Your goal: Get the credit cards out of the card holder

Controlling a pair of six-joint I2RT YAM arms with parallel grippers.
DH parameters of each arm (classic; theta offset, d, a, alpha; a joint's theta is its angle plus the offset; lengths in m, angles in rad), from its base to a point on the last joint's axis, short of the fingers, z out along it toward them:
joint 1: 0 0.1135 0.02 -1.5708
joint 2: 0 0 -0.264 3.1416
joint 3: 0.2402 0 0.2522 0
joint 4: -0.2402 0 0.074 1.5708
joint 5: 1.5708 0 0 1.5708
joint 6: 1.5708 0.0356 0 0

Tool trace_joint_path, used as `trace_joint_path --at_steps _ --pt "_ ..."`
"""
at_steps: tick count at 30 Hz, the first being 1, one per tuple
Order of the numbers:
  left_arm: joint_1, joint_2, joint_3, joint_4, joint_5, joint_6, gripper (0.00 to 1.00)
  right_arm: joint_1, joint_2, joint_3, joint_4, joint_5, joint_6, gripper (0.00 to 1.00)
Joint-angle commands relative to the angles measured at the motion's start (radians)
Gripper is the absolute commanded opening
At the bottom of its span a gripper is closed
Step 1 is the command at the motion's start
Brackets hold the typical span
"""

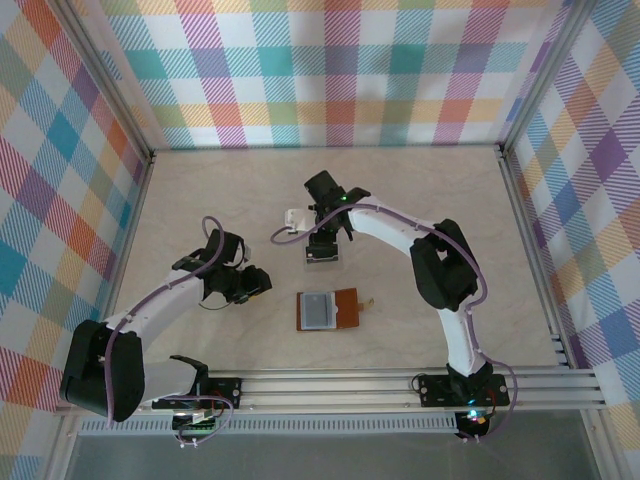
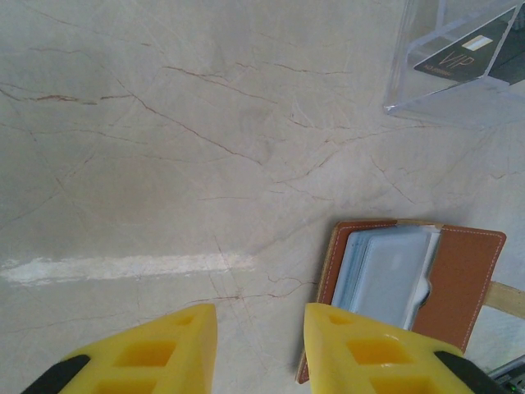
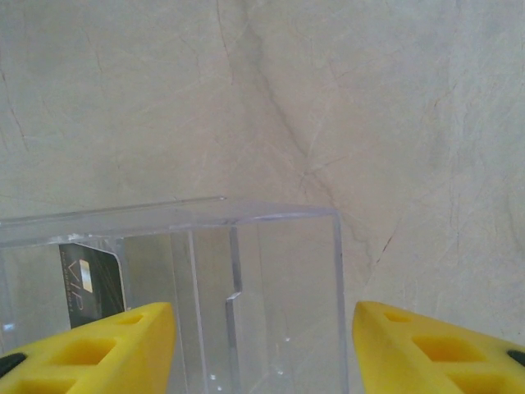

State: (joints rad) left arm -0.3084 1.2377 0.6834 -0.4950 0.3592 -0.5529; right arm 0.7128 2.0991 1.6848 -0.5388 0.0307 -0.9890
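Note:
The card holder (image 1: 347,309) lies open on the table, brown leather with grey-blue pockets (image 2: 385,275) facing up and a strap tab (image 1: 367,303) on its right. A dark credit card (image 2: 456,57) marked VIP lies inside a clear plastic box (image 1: 322,258) beyond the wallet; the same card (image 3: 92,283) shows through the box wall (image 3: 271,271). My right gripper (image 3: 262,349) hovers open over that box, holding nothing. My left gripper (image 2: 258,349) is open above bare table just left of the wallet, nothing between its fingers (image 2: 361,349). Whether cards sit in the pockets I cannot tell.
The marble-patterned table (image 1: 430,190) is enclosed by checkered walls (image 1: 330,70) on three sides. An aluminium rail (image 1: 340,385) with both arm bases runs along the near edge. A pale streak (image 2: 123,267) marks the table left of the wallet.

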Motion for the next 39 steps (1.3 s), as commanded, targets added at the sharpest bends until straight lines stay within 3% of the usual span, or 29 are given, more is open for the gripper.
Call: trace_joint_path --at_steps 1,10,16,20,25,28,31,34,39 --pt "0.011 0.015 0.014 -0.03 0.02 0.007 0.33 -0.003 0.019 -0.038 0.021 -0.013 -0.024 0.59" --pt "-0.046 0.014 0.027 -0.027 0.002 -0.004 0.32 0.004 -0.039 -0.066 0.051 -0.019 -0.008 0.59" --pt "-0.139 -0.009 0.036 0.025 -0.053 -0.032 0.31 0.006 -0.15 -0.086 0.026 -0.097 0.169 0.6" --pt "-0.191 0.019 0.036 0.082 -0.055 -0.074 0.3 0.029 -0.226 -0.133 -0.021 -0.089 0.437 0.6" --pt "-0.273 0.097 0.061 0.111 -0.056 -0.095 0.28 0.033 -0.37 -0.321 0.041 -0.158 0.84 0.59" --pt "-0.316 0.172 0.086 0.102 -0.049 -0.107 0.24 0.033 -0.44 -0.436 0.084 -0.196 1.111 0.57" --pt "-0.342 0.25 0.102 0.121 -0.011 -0.109 0.13 0.049 -0.455 -0.47 0.02 -0.22 1.334 0.52" --pt "-0.363 0.306 0.107 0.123 -0.01 -0.12 0.09 0.094 -0.454 -0.48 -0.061 -0.222 1.463 0.5" --pt "-0.368 0.336 0.089 0.124 -0.022 -0.121 0.04 0.103 -0.505 -0.606 0.05 -0.318 1.573 0.48"
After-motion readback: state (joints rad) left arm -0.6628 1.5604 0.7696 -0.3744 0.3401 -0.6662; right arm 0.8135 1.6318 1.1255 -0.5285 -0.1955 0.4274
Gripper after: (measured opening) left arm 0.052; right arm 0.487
